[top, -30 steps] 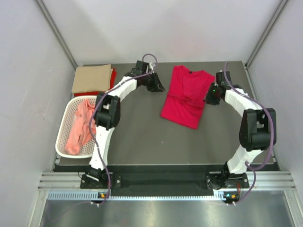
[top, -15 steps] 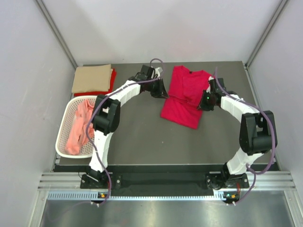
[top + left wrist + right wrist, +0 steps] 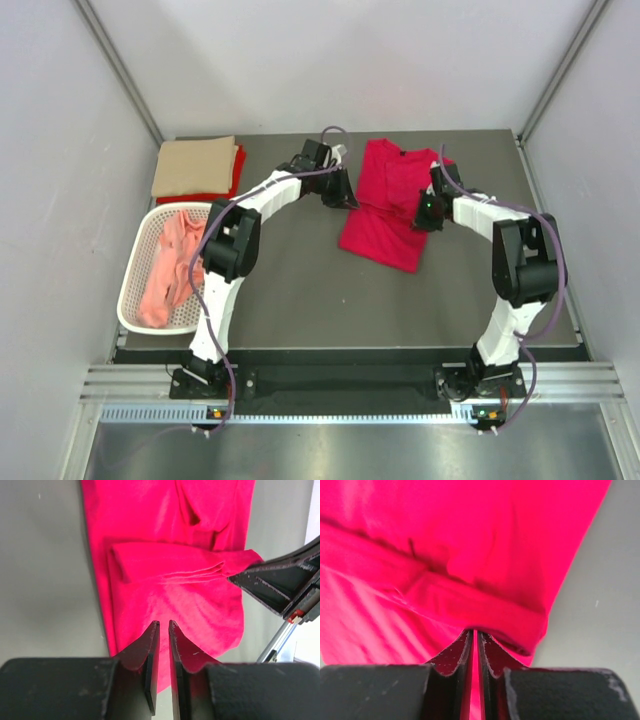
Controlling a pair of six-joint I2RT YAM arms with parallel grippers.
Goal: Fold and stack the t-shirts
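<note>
Shirts, four; basket (image 3: 128,282), one: crimson shirt (image 3: 385,225) flat, well right of the basket; tan shirt (image 3: 193,165) folded atop red shirt (image 3: 181,198) just beyond it; pink shirt (image 3: 165,275) bunched inside. Crimson shirt's long axis runs far-to-near, collar far, hem slanting basketward. Left gripper (image 3: 163,624) hovers empty over its basket side, right gripper (image 3: 475,631) clenches the opposite edge.

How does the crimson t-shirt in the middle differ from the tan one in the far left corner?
The crimson t-shirt is only partly folded, neck and sleeve showing; the tan t-shirt is a neat rectangle. The crimson one lies directly on the table; the tan one tops a red shirt. Both lie flat.
</note>
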